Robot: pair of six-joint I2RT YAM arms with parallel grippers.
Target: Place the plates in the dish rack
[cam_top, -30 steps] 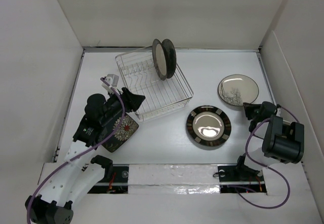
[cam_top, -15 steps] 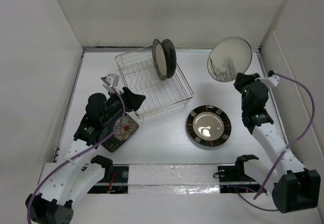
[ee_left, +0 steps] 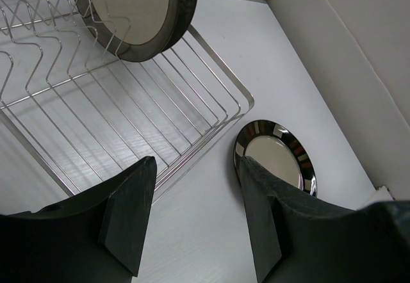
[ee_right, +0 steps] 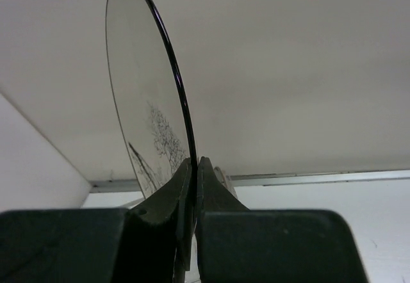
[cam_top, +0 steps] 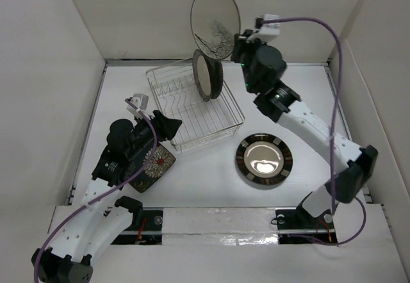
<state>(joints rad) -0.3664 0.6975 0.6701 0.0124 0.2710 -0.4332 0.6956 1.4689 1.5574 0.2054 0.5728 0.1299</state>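
Well, take the white tabletop (cam_top: 211,190) first, with the dish rack (cam_top: 187,113) sitting at its back left, skewed a little. Its long side runs off toward the right. Over it reaches the right arm (cam_top: 307,126), stretched far across from its base. High at the end of that arm, the right tool (cam_top: 237,41) is pinched tight on the rim of the grey patterned plate (cam_top: 214,22). The wrist view shows the fingers (ee_right: 176,193) closed flat on the edge, and the plate stands on edge, nearly upright.

That plate hangs in the air above and just behind the two brown-rimmed plates (cam_top: 207,75) standing together at the rack's right end. And here's what the next move turns on: the free prongs (cam_top: 168,92) run off to the left of that pair. So I'd say the plate has to come down and a touch leftward, face parallel to the standing ones, to find the next slot without clipping their rims. It's open air overhead, though the back wall (cam_top: 141,20) is close behind. The right arm is plainly the one for this.

The left arm (cam_top: 118,152) sits low at the rack's near-left corner. Its left tool (cam_top: 168,126) is spread wide and empty, fingers pointing across the rack's near rim. Under that arm the black floral plate (cam_top: 157,162) lies flat on the tabletop. The last brown-rimmed plate (cam_top: 263,159) lies flat too, well apart to the right of the rack. By my count, three of five are not yet racked.
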